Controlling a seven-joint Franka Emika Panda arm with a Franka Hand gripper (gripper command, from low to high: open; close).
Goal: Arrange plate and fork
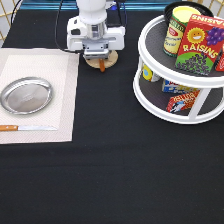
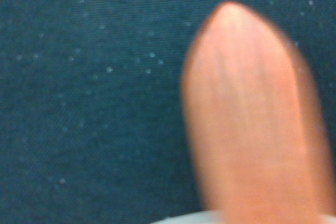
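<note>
Fork (image 2: 251, 125) fills the wrist view as a rounded orange-brown wooden handle end seen close against the dark cloth of the surface (image 2: 82, 110); the exterior view shows only a small orange-brown tip (image 1: 102, 66) poking out beneath the end effector (image 1: 101, 56), and no tines are visible in either view. That tip sits directly under the end effector, which is mostly open, not yet closed on the fork, over the tan wooden coaster (image 1: 112, 58) near the exterior view's top. Only the exterior view shows the rest of the scene. Away from the end effector toward the exterior view's left and lower down lies the plate (image 1: 26, 94), round and shiny, resting on a pale placemat (image 1: 62, 100), well apart from the end effector. Farther still toward the bottom of that mat lies a knife (image 1: 27, 128) with a wooden handle and flat blade. On the end effector's other side, toward the exterior view's right, stands a white two-tier turntable rack (image 1: 150, 100) carrying a can (image 1: 176, 32), a raisins box (image 1: 200, 47) and other packets
</note>
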